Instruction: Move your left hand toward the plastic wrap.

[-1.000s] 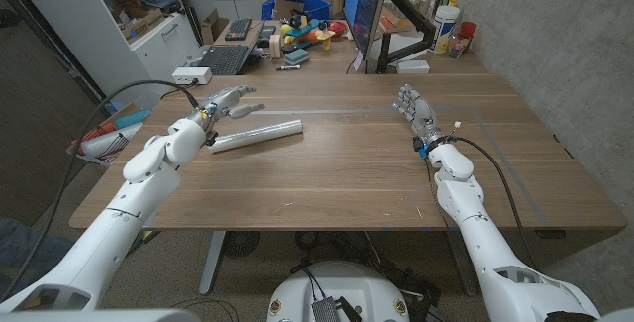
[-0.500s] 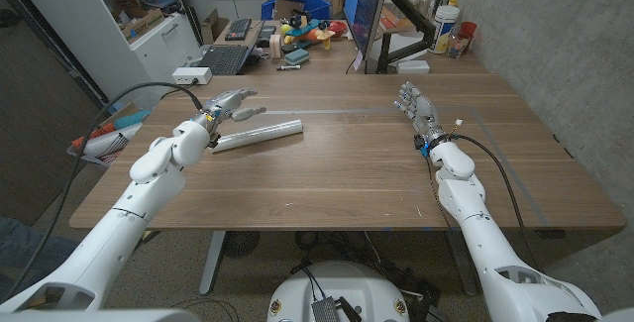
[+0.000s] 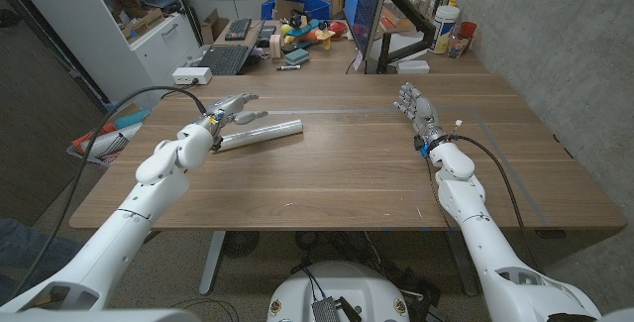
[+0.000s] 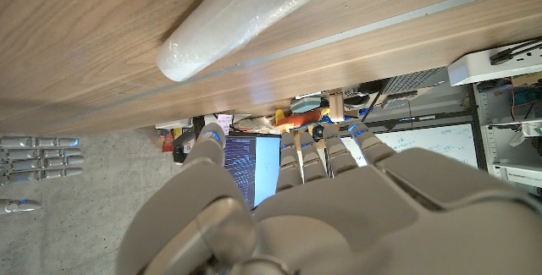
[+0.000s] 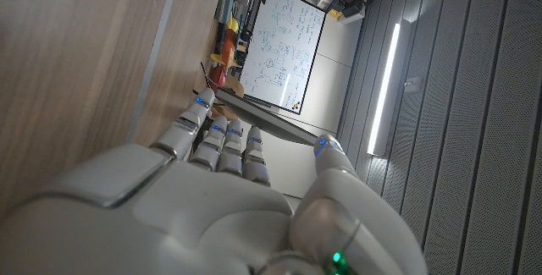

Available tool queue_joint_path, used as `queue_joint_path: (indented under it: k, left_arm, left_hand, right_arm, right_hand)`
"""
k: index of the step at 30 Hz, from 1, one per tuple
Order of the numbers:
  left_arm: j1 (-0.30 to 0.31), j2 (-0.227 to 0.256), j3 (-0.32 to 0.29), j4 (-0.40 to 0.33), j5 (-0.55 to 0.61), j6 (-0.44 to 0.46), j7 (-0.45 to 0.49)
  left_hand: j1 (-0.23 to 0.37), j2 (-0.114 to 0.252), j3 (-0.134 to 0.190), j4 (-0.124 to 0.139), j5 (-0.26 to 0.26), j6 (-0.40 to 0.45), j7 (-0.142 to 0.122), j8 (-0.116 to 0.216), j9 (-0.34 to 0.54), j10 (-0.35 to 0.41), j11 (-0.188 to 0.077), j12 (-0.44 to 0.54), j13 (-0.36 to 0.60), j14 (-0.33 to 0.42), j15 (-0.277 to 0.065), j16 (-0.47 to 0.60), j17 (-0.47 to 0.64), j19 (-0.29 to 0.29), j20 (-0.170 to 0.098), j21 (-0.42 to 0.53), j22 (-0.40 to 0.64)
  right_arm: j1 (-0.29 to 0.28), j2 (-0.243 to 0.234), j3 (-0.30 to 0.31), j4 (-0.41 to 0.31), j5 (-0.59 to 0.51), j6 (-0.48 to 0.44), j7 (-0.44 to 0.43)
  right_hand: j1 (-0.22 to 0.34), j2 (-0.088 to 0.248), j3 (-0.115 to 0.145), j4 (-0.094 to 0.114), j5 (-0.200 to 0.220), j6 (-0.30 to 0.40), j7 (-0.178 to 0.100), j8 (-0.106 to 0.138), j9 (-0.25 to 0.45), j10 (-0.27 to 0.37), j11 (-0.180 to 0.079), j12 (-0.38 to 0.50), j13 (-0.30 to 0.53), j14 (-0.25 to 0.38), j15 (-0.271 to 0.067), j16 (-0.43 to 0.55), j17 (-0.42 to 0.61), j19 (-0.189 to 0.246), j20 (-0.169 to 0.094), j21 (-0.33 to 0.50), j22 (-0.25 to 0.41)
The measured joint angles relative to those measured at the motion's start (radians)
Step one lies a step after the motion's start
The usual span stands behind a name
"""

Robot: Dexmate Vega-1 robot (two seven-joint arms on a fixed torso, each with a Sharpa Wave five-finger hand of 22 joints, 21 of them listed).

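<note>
Brown wooden table [image 3: 357,163] carries a long clear plastic wrap roll [image 3: 260,133] lying on its side, left of centre and toward the far edge. White left hand [image 3: 230,111] sits over the roll's left end, fingers spread and holding nothing; can't tell if they touch it. White right hand [image 3: 415,106] is well apart on the table's right side, fingers extended, spread a little, empty.

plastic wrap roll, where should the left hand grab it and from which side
Probably near the roll's left end, the part closest to the left hand, coming down from above. It lies flat on the table as a long thin cylinder, so fingers wrapping across its width should hold better than pinching an end. The hand hovers open just behind that end, not touching it yet.
</note>
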Motion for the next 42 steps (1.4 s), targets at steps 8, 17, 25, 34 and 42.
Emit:
queue_joint_path:
  k: [8,17,25,34,42]
  left_arm:
    - [0.0,-0.001,0.009,0.001,0.001,0.011,-0.008]
    - [0.002,-0.005,0.019,0.008,0.0,0.014,-0.009]
    - [0.001,-0.009,0.031,0.026,-0.006,0.014,-0.011]
    - [-0.004,-0.01,0.04,0.041,-0.014,0.011,-0.013]
    - [-0.013,-0.01,0.046,0.055,-0.02,0.0,-0.014]
  left_hand:
    - [0.0,0.0,0.0,0.0,0.0,0.0,0.0,-0.004,0.0,0.0,0.0,0.0,0.005,-0.002,0.002,0.0,0.0,0.0,0.0,0.0,0.0]
    - [0.004,-0.004,0.0,0.0,0.0,0.0,0.0,-0.004,0.0,-0.004,0.004,0.0,0.005,-0.002,0.002,0.0,0.0,0.0,0.0,0.0,0.0]
    - [0.004,-0.004,0.0,0.0,0.0,0.004,0.004,-0.004,0.0,-0.004,0.004,0.0,0.005,-0.002,0.002,0.0,0.005,-0.002,0.002,0.0,0.0]
    - [0.004,-0.004,0.0,0.0,0.0,0.004,0.004,-0.004,0.0,-0.004,0.004,0.0,0.005,-0.002,0.002,0.0,0.005,-0.002,0.002,0.0,0.0]
    - [0.004,-0.004,0.0,0.0,0.0,0.007,0.007,-0.004,0.0,0.002,0.009,0.0,0.005,-0.002,0.002,0.0,0.005,-0.002,0.002,0.0,0.0]
  right_arm:
    - [-0.002,0.0,-0.001,0.005,0.002,0.001,0.002]
    - [-0.005,0.0,-0.002,0.007,0.002,-0.002,0.005]
    - [-0.008,0.0,0.0,0.007,0.002,-0.005,0.005]
    - [-0.009,-0.001,0.001,0.004,0.002,-0.007,0.003]
    - [-0.009,0.0,0.001,0.004,0.0,-0.007,-0.001]
  right_hand:
    - [0.0,0.0,0.0,0.0,0.0,0.004,0.004,0.0,0.0,0.0,0.0,0.0,0.0,0.0,0.0,0.0,0.0,0.0,0.0,0.0,0.0]
    - [0.0,0.0,0.0,0.0,0.0,0.005,0.005,0.0,0.0,0.0,0.0,0.0,0.0,0.0,0.0,0.0,0.0,0.0,0.0,0.0,0.0]
    - [0.0,0.0,0.0,0.0,0.0,0.005,0.005,0.0,0.0,0.0,0.0,0.0,0.0,0.0,0.0,0.0,0.0,0.0,0.0,0.0,0.0]
    - [0.0,0.0,0.0,0.0,0.0,0.005,0.005,0.0,0.0,0.0,0.0,0.0,0.0,0.0,0.0,0.0,0.0,0.0,0.0,0.0,0.0]
    - [0.0,0.0,0.0,0.0,0.0,0.005,0.005,0.0,0.0,0.0,0.0,0.0,0.0,0.0,0.0,0.0,0.0,0.0,0.0,0.0,0.0]
